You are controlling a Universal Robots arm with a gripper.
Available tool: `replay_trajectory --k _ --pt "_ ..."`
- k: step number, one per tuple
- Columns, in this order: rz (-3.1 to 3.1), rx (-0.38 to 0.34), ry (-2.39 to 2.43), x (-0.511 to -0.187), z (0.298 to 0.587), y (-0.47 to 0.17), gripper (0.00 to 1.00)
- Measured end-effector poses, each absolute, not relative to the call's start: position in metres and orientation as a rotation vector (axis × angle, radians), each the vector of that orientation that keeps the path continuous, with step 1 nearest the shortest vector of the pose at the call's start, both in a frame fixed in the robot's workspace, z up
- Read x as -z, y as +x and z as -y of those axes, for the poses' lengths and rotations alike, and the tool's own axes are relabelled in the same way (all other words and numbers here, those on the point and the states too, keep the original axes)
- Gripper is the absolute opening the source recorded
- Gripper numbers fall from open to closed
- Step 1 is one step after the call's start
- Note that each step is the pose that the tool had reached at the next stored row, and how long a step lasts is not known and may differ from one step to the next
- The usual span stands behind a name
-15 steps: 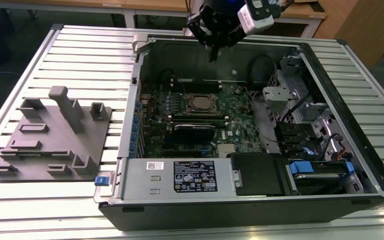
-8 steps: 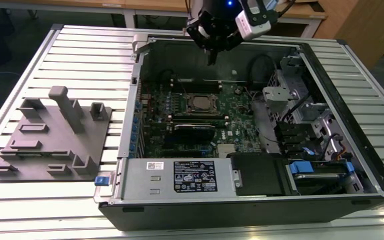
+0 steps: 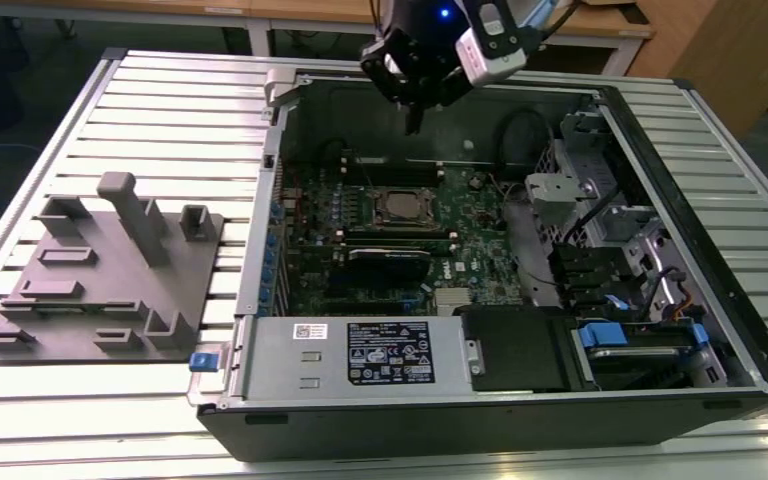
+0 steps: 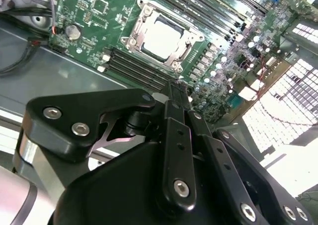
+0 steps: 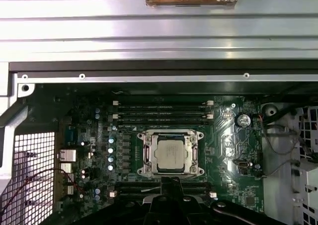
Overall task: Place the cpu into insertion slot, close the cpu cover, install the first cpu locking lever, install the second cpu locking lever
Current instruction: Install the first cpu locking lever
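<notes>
The cpu (image 3: pixel 404 208) (image 4: pixel 163 36) (image 5: pixel 170 154) lies flat in the insertion slot (image 5: pixel 171 174) on the green board, its silver-grey top facing up. The cpu cover (image 5: pixel 146 155) (image 4: pixel 135 36), a silvery frame, lies down around the chip. My gripper (image 3: pixel 415 122) hangs above the open computer case near its far wall, well above the socket and apart from it. Its black fingers (image 4: pixel 177 93) (image 5: pixel 171 186) are pressed together with nothing between them. I cannot tell how the locking levers stand.
A power supply box (image 3: pixel 357 355) fills the case's near side. A long black card (image 3: pixel 391 262) sits just in front of the socket, and memory slots (image 5: pixel 161 111) flank it. Drive bays and cables (image 3: pixel 624 260) crowd the exterior view's right. A grey fixture plate (image 3: pixel 104 270) lies outside on the left.
</notes>
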State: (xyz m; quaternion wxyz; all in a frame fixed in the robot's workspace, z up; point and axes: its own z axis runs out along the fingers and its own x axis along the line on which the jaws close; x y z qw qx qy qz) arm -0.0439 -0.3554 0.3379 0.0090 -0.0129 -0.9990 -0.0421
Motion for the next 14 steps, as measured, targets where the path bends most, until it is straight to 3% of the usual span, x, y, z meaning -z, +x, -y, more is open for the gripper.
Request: replay_trajectory --k 14 --pt "3.121 0.130 -0.040 -0.313 0.355 -0.057 0.10"
